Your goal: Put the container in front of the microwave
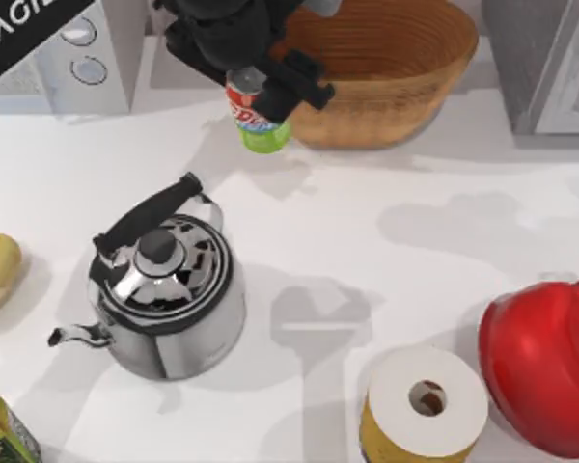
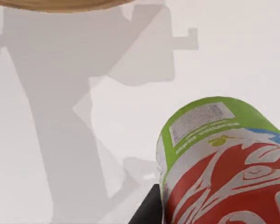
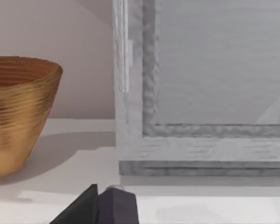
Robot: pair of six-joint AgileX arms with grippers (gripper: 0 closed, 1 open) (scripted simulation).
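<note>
One black two-finger pincer, the left gripper (image 1: 256, 96), was clamped on the small drink can with a red upper half, lime-green lower half and silver lid (image 1: 258, 117), holding it tilted above the white table (image 1: 386, 203). The can (image 2: 224, 163) appeared to hang clear of the surface, though the gap was hard to judge. It sat just beside the woven tan basket (image 1: 386, 68), between that basket and the light grey boxy microwave with two round knobs (image 1: 87, 58) at the far left. Nearer lay a shiny steel kettle with a black handle (image 1: 164, 289). From the right wrist, a darker grey box (image 3: 200, 93) stood beside the basket (image 3: 18, 112).
</note>
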